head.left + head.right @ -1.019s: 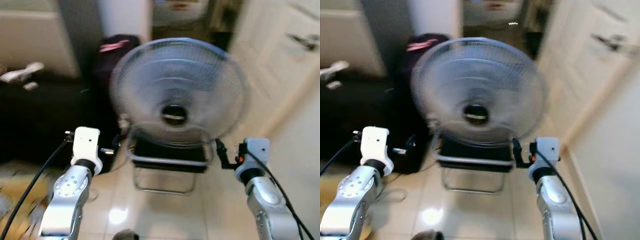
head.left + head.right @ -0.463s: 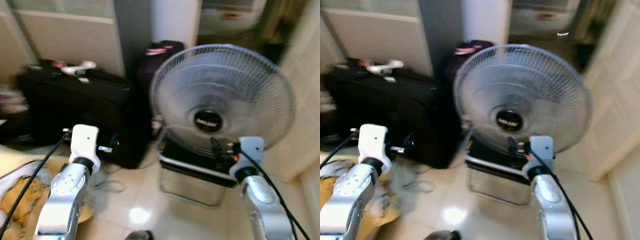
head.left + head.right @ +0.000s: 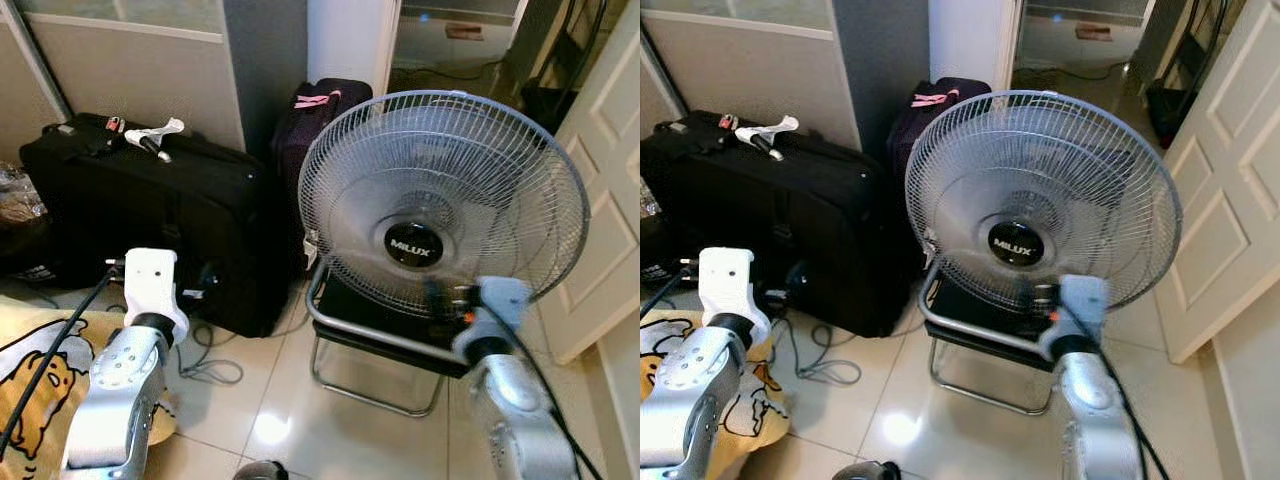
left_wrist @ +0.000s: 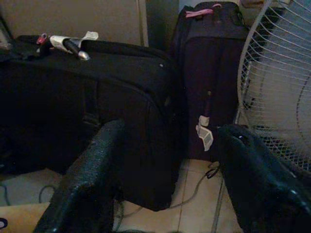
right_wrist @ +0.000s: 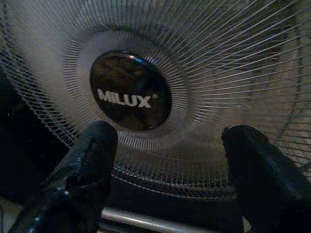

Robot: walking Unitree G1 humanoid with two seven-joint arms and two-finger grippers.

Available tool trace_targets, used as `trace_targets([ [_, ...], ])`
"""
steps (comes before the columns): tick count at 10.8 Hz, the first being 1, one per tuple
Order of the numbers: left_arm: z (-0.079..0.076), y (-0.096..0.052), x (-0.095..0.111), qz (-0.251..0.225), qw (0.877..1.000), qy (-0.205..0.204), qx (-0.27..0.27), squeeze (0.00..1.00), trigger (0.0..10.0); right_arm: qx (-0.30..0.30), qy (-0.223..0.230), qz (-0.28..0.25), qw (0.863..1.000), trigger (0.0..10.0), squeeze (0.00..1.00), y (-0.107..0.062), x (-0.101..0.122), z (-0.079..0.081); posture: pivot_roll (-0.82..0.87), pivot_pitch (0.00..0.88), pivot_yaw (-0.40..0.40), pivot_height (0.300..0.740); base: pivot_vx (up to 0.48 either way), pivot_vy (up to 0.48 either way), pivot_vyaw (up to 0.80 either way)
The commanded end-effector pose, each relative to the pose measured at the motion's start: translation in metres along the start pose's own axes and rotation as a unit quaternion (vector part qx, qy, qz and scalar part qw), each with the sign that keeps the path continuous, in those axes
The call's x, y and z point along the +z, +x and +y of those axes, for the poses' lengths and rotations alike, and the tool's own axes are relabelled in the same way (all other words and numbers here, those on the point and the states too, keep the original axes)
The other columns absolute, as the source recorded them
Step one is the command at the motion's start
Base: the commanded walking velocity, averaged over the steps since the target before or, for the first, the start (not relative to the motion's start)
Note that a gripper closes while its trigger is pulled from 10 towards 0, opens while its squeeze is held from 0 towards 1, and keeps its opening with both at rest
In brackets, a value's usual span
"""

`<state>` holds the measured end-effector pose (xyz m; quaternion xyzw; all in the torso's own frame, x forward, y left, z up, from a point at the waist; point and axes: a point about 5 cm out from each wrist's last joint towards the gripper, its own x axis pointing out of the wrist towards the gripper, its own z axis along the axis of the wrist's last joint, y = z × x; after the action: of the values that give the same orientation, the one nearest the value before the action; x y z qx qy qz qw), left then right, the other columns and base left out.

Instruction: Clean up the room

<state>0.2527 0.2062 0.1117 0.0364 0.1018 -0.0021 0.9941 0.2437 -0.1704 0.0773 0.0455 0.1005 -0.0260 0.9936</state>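
Note:
A grey standing fan (image 3: 440,200) marked MILUX stands right ahead on a black seat with a metal tube frame (image 3: 370,340). My right gripper (image 5: 170,189) is open just in front of the fan's grille, below its black hub (image 5: 129,92), holding nothing. My left gripper (image 4: 167,194) is also open and empty, raised low before a large black suitcase (image 3: 150,220) that stands on its long edge. A dark purple suitcase (image 3: 320,110) with a pink tag stands upright between the black suitcase and the fan.
A yellow cartoon blanket (image 3: 40,380) lies at my lower left. A loose cable (image 3: 205,360) curls on the tiles by the black suitcase. A white-wrapped item (image 3: 150,135) rests on the suitcase top. A white door (image 3: 610,200) stands at the right.
The head view swung left and steadied from blur to sharp, bringing the black suitcase and blanket into view. Both arms stay held out in front, grippers shifted and turned a little.

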Motion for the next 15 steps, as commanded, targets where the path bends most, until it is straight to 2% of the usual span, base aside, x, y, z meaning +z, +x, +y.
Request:
trace_targets([
  [1,-0.001,0.001,0.001,-0.001,1.0,-0.001,-0.001,0.0,0.0,0.006,0.01,-0.007,1.0,0.0,0.0,0.005,0.006,0.0,0.02,0.0,0.022,0.74,0.0,0.0,0.0],
  [2,-0.004,0.0,0.001,-0.003,1.0,-0.003,-0.018,0.0,0.0,0.02,0.013,-0.004,1.0,1.6,0.0,0.006,0.006,0.003,0.05,0.0,0.009,0.74,0.0,0.0,0.0],
  [3,0.001,0.004,0.007,-0.011,1.0,0.02,-0.004,0.0,7.9,0.045,-0.012,-0.004,0.999,10.0,0.0,0.008,0.01,0.012,0.04,0.0,0.008,0.74,0.0,0.0,0.0],
  [4,0.001,0.006,0.01,-0.015,1.0,0.02,-0.005,0.0,10.0,0.064,-0.036,-0.015,0.997,10.0,0.0,0.01,0.016,0.016,0.04,0.0,0.004,0.74,0.0,0.3,0.0],
  [5,-0.003,0.009,0.008,-0.016,0.999,0.034,-0.007,0.0,10.0,0.072,-0.062,-0.026,0.995,10.0,0.0,0.013,0.022,0.014,0.02,0.0,0.005,0.74,0.0,0.364,0.8],
  [7,-0.008,0.011,0.009,-0.019,0.999,0.025,-0.008,0.0,10.0,0.082,-0.083,-0.034,0.993,10.0,0.0,0.016,0.028,0.01,0.02,0.0,-0.004,0.74,0.0,0.332,0.8],
  [10,-0.006,0.017,0.013,-0.026,0.999,0.032,-0.001,0.0,10.0,0.082,-0.081,-0.03,0.993,10.0,0.0,0.019,0.026,0.01,0.04,0.0,-0.005,0.74,0.0,0.306,0.8],
  [12,-0.007,0.017,0.015,-0.03,0.999,0.036,-0.004,0.0,10.0,0.08,-0.079,-0.031,0.993,10.0,0.0,0.02,0.025,0.011,0.04,0.0,0.004,0.74,0.0,0.0,0.8],
  [13,-0.01,0.016,0.018,-0.044,0.997,0.054,-0.014,0.0,10.0,0.079,-0.078,-0.031,0.993,10.0,0.0,0.02,0.025,0.01,0.04,0.0,0.003,0.74,0.0,0.0,0.8],
  [14,-0.012,0.015,0.019,-0.046,0.997,0.064,-0.018,0.0,10.0,0.075,-0.077,-0.031,0.994,10.0,0.0,0.02,0.024,0.009,0.04,0.0,0.004,0.74,0.0,-0.48,0.48],
  [15,-0.01,0.015,0.018,-0.044,0.997,0.056,-0.014,0.0,10.0,0.067,-0.066,-0.028,0.995,10.0,0.0,0.021,0.023,0.009,0.04,0.0,0.004,0.74,0.0,-0.48,0.0],
])
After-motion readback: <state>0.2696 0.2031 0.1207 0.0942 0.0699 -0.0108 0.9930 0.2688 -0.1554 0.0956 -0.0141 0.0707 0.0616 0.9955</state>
